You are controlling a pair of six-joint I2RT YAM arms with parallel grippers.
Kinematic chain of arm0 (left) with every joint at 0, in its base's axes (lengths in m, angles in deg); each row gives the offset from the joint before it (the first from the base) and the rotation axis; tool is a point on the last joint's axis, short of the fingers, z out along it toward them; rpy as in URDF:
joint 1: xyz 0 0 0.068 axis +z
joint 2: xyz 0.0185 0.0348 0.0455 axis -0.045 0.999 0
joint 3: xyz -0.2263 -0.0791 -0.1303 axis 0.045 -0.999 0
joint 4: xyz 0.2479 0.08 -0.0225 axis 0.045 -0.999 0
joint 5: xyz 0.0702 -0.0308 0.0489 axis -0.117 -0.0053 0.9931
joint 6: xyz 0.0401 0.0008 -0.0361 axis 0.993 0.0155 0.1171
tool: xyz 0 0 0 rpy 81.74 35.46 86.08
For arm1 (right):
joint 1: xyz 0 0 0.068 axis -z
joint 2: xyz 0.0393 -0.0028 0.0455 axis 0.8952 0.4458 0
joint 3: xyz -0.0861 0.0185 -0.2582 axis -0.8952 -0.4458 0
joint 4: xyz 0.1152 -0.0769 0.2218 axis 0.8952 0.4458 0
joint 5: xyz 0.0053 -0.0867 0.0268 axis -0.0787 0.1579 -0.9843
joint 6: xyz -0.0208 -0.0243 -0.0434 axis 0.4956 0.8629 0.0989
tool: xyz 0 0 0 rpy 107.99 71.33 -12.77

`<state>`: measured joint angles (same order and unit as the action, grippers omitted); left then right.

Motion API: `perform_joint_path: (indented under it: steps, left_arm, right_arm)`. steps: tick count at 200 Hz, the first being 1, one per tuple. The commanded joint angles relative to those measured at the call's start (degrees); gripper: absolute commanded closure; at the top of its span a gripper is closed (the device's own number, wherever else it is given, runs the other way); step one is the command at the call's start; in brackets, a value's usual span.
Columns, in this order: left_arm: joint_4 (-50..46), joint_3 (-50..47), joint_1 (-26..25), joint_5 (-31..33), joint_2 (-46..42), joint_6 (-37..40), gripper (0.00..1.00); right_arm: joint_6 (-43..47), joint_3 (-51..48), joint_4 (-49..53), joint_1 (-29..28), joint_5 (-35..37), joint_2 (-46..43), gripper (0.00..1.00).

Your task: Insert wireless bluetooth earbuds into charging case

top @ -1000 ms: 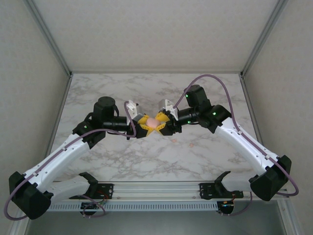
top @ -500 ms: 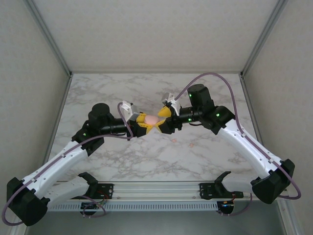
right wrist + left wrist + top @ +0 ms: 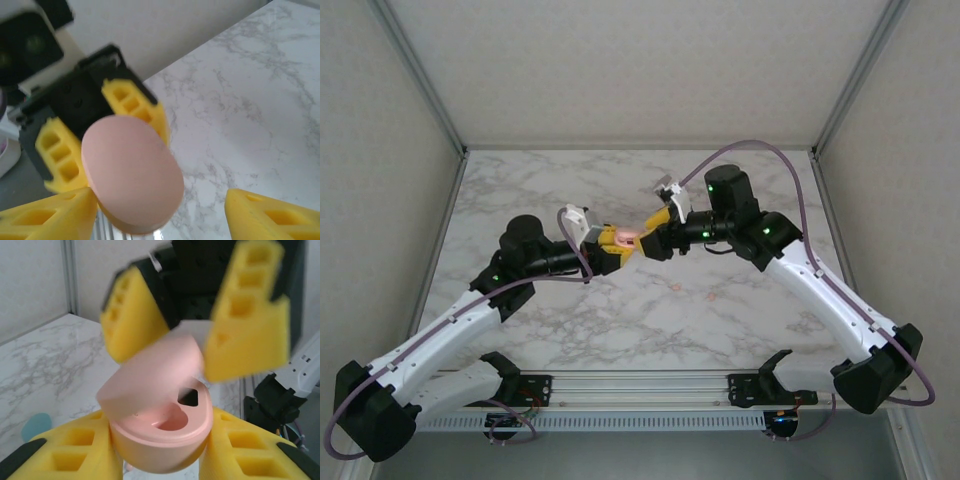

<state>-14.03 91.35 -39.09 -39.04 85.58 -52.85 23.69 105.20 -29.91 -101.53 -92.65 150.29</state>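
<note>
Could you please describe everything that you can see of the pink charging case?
The case is a smooth, salmon-pink oval shell that looks like plastic. Its hinged lid is tilted open, showing two hollows that look empty. The left hand clamps its base and holds it above the marble table. The right hand is open around the lid; whether it touches is unclear.
</note>
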Motion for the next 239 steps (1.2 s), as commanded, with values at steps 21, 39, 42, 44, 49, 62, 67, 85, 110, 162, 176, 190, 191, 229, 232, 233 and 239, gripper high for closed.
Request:
perform_joint_path:
  steps: [21,39,42,44,49,62,67,85,110,162,176,190,191,229,232,233,239]
  left_arm:
    - [3.6,-0.7,-1.7,-2.4,-1.8,-0.9,0.73]
    - [4.4,-1.3,-1.7,-1.3,-2.4,-1.1,0.73]
    - [4.5,-1.4,-1.7,-0.9,-2.4,-1.1,0.73]
    - [4.5,-1.5,-1.7,-0.7,-2.5,-1.1,0.73]
    - [4.5,-1.6,-1.7,-0.2,-2.6,-1.1,0.73]
    - [4.3,-2.0,-1.7,1.8,-2.9,-0.8,0.73]
    - [4.3,-2.4,-1.7,2.7,-3.1,-0.7,0.73]
    - [4.9,-3.3,-1.7,5.7,-3.7,-0.7,0.73]
    - [6.6,-4.8,-1.7,9.0,-4.2,-1.1,0.72]
    - [8.8,-6.9,-1.7,12.7,-6.4,-2.5,0.72]
    - [8.7,-7.1,-1.7,13.1,-7.2,-2.8,0.72]
    - [8.3,-7.2,-1.7,13.5,-8.0,-3.0,0.72]
    - [8.3,-7.2,-1.7,13.5,-8.1,-3.0,0.72]
    - [6.2,-7.3,-1.7,14.8,-10.3,-2.8,0.72]
    - [6.0,-7.5,-1.7,14.8,-10.4,-2.9,0.72]
    - [6.0,-7.5,-1.7,14.8,-10.4,-2.9,0.72]
    - [5.9,-7.5,-1.7,15.0,-10.7,-2.8,0.72]
  right_arm:
    - [-4.6,3.1,-1.8,0.8,5.8,1.3,0.31]
    - [-6.2,4.3,-1.2,0.8,6.3,1.8,0.31]
    - [-6.3,4.5,-1.1,0.8,6.0,1.8,0.31]
    - [-6.5,4.6,-1.1,0.8,5.8,1.8,0.30]
    - [-7.0,4.8,-1.3,0.8,5.5,1.7,0.30]
    - [-8.6,5.5,-1.9,0.8,4.4,1.2,0.28]
    - [-9.0,5.6,-2.2,0.8,3.5,0.8,0.27]
    - [-9.9,5.8,-3.1,0.8,0.6,-0.9,0.25]
    - [-9.6,5.1,-2.5,0.8,2.1,-4.7,0.23]
    - [-16.7,-3.4,6.9,9.8,27.4,-12.1,0.40]
    - [-19.8,-6.4,10.7,15.2,25.5,-10.6,0.44]
    - [-21.6,-9.3,13.8,18.3,24.6,-8.1,0.48]
    - [-21.6,-9.5,14.0,18.4,24.6,-7.9,0.48]
    - [-24.4,-16.6,17.5,19.2,25.3,-1.0,0.54]
    - [-24.7,-17.4,17.4,19.2,25.6,-0.7,0.54]
    - [-24.8,-17.7,17.4,19.2,25.7,-0.6,0.54]
    - [-25.1,-19.3,17.5,19.2,26.2,0.0,0.54]
